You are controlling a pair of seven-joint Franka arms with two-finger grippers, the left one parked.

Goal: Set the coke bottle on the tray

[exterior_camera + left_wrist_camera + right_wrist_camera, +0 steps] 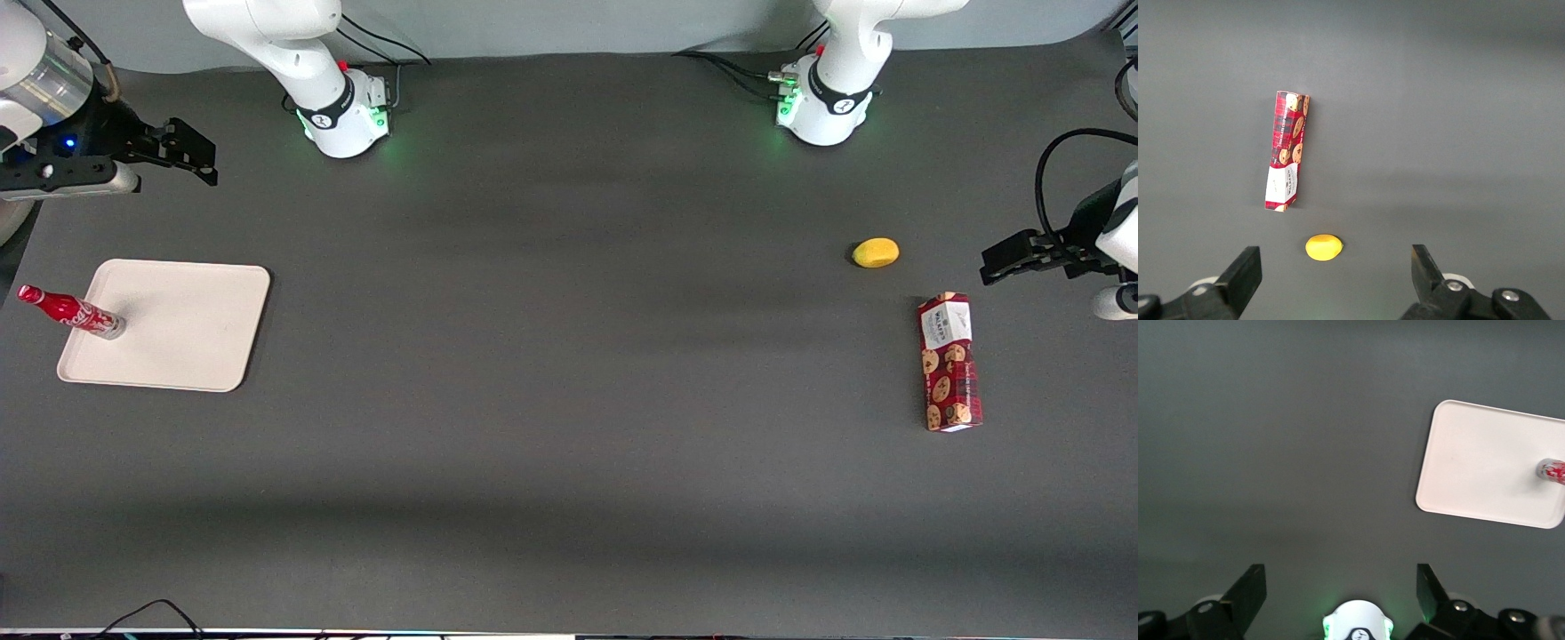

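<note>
Bottle (71, 312) stands on the tray (187, 324), close to its low rim at the working arm's end; slim, glossy red, so I judge a bump could topple it off. My gripper (191, 153) hangs empty, fingers spread wide, well above the tabletop (569, 356).

The coke bottle (73, 312), standing on the tray (191, 333) near the tray's edge toward the working arm's end of the table, carries white script lettering along its red body; it reads as the Coca-Cola logo, running from about 10 o'clock at the cap to 4 o'clock at the base in the front view. The cookie box (949, 362) has a white label panel at its 12 o'clock end with dark print that looks like "Walkers", though the letters are too small to be sure. The gripper (191, 153) bears no readable marking.
</note>
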